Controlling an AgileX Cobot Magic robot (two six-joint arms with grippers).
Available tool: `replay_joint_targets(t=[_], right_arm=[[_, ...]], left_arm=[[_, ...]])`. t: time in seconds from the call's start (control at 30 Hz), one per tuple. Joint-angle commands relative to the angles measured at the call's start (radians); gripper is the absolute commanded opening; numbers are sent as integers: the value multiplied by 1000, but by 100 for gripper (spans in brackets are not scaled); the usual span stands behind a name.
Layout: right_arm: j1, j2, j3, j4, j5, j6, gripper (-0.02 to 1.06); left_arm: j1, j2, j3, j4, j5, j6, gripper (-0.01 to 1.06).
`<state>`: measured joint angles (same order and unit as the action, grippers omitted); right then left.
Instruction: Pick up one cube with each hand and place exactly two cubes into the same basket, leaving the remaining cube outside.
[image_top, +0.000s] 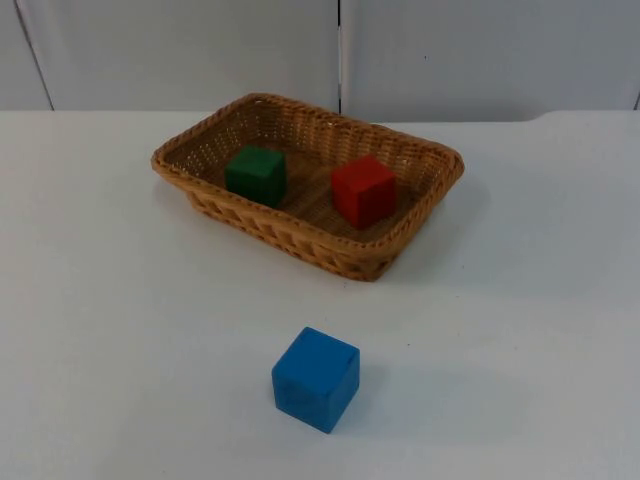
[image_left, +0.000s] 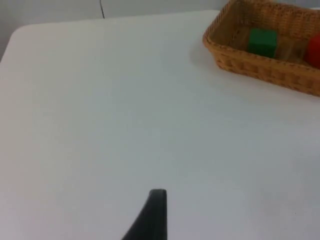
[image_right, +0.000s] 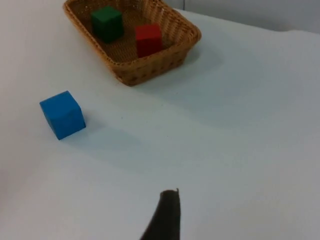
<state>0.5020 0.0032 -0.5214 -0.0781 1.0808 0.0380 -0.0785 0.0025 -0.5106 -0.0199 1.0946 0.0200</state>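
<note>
**Two cubes in, one out**

The blue cube (image_top: 315, 378) is sitting on the table (image_top: 100, 300) near the front, well apart from the basket (image_top: 420, 215), which is holding the green cube (image_top: 256, 175) and red cube (image_top: 362, 190). The task is looking unfinished. Neither gripper's fingers are showing enough to tell their opening; nothing is being held in sight.

The red cube (image_left: 315, 52) and the basket (image_left: 260, 67) holding it are cut off by the left wrist view's edge.
</note>
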Motion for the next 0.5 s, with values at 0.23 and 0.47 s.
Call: replay_joint_targets(t=[0.23, 0.47], right_arm=[[-1, -3, 6, -10, -2, 0, 75], [-1, -3, 6, -10, -2, 0, 75]], left_arm=[[-1, -3, 16, 5, -19, -10, 89], [-1, -3, 16, 5, -19, -10, 89]])
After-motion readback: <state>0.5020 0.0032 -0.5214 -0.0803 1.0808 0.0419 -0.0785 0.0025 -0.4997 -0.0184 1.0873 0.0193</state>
